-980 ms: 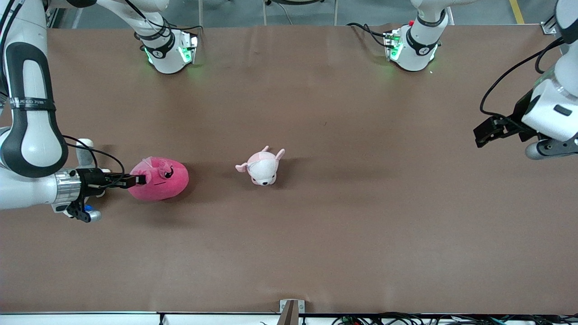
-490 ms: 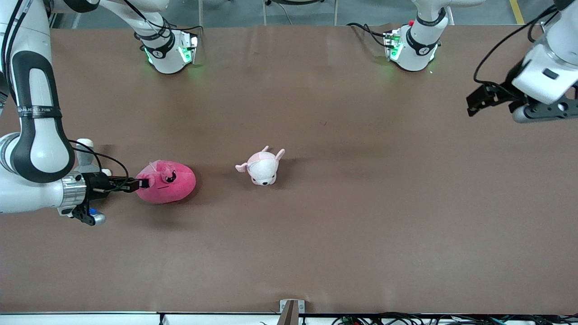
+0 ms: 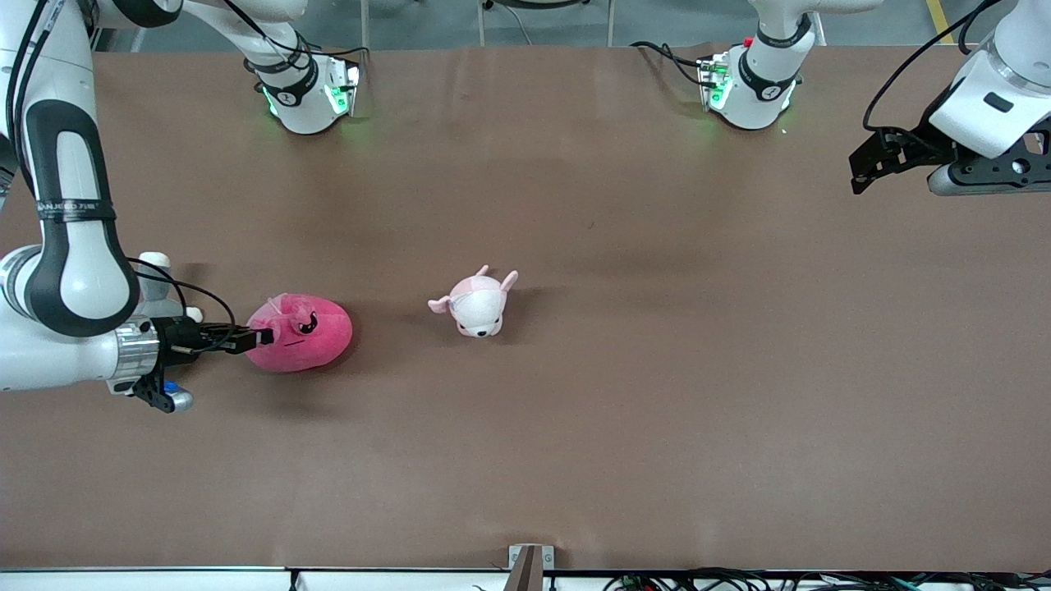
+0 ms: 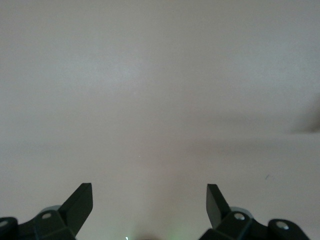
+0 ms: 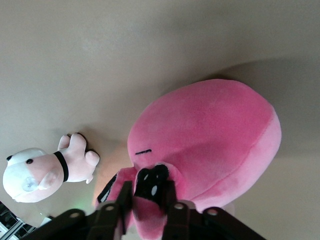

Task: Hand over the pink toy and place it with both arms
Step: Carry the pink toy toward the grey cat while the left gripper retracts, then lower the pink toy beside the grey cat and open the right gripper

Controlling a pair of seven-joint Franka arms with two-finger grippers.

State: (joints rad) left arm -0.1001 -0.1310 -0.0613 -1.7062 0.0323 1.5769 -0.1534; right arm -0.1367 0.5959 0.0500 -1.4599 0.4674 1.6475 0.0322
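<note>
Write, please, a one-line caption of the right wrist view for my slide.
Right gripper letting go of the pink toy, with a small pale-pink plush on the table.

R fingers (image 5: 127, 205) letting go of pink toy (image 5: 210, 135)

Fuzzy plush pink toy (image 3: 302, 332) lies on the matt brown table (image 3: 657, 369).
</note>
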